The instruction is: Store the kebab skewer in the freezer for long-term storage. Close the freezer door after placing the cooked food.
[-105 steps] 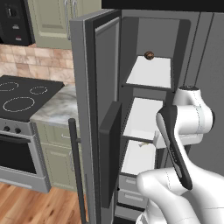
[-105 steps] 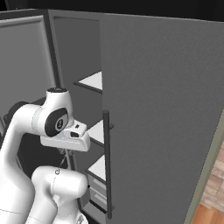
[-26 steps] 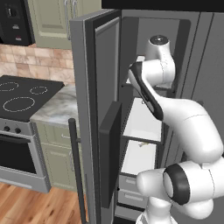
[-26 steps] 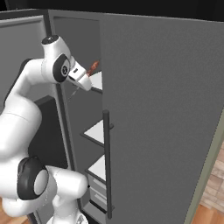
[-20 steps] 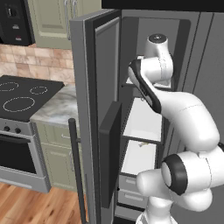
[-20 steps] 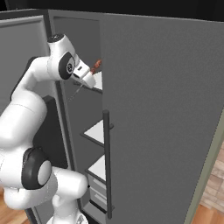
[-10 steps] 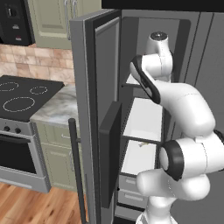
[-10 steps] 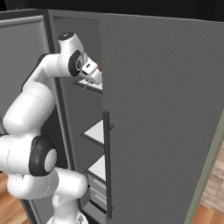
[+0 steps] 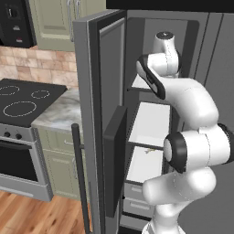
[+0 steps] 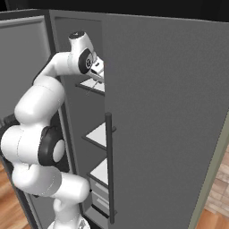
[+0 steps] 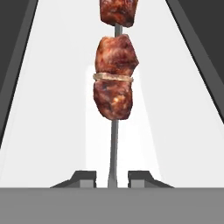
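The arm reaches high into the freezer (image 9: pixel 151 123), hand up at the top shelf (image 10: pixel 95 84). In the hand view the fingers (image 11: pixel 89 178) are clamped on the skewer (image 11: pixel 113 83), its thin metal stem rising from between them, red-brown meat chunks threaded farther out. The skewer hangs over the white shelf; whether it touches is hard to tell. The freezer door (image 9: pixel 98 114) stands wide open on the left, its dark handle (image 9: pixel 80 178) running down its outer face. The stove (image 9: pixel 20 98) sits off to the left.
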